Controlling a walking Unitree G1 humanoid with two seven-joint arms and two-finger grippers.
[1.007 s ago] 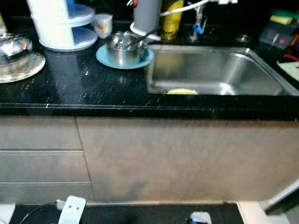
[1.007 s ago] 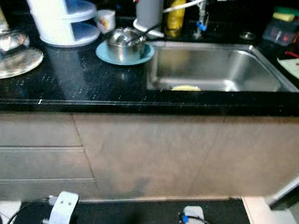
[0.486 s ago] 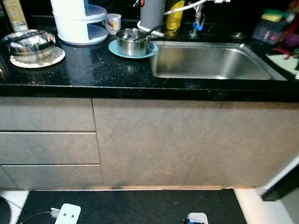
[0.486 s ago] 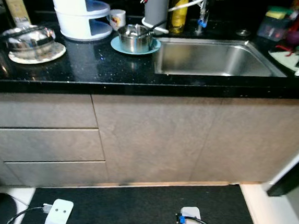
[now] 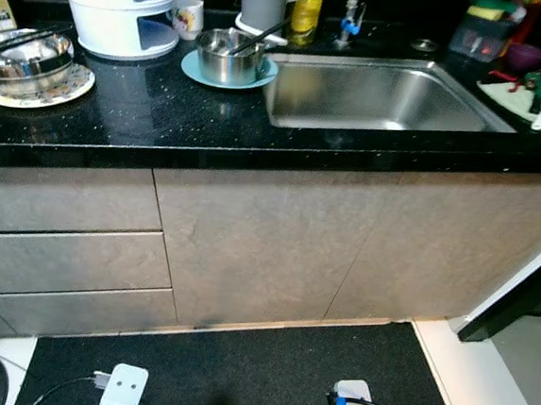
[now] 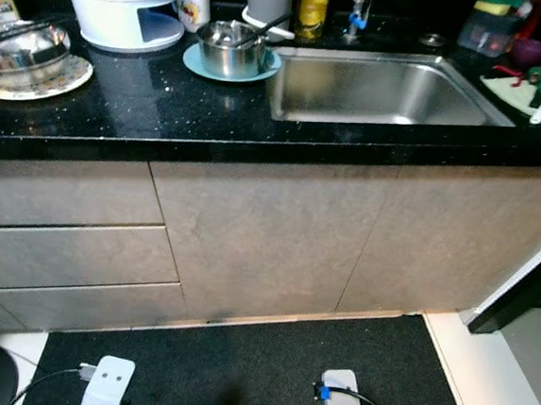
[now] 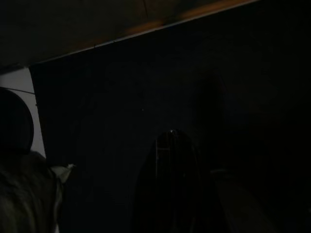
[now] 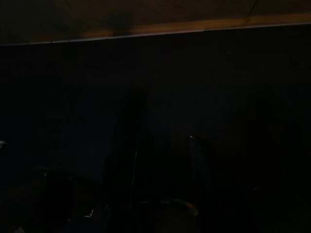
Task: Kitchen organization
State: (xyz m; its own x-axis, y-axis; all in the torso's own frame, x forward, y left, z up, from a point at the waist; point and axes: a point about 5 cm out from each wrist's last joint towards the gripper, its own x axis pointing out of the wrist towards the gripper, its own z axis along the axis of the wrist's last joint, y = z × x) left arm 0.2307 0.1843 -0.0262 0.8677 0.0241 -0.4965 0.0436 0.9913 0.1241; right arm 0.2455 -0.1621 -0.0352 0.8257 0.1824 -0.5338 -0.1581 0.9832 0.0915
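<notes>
A small shiny steel pot [image 5: 228,55] with a dark utensil leaning in it sits on a light-blue round plate [image 5: 194,67] on the black speckled tabletop [image 5: 145,116], just beside the stainless sink [image 5: 375,93]. Both arms hang idle; I cannot tell either pincer's state.

Dark floor mat [image 5: 256,372] below grey cabinet fronts [image 5: 248,238]; white tile [image 5: 502,374] beside.
</notes>
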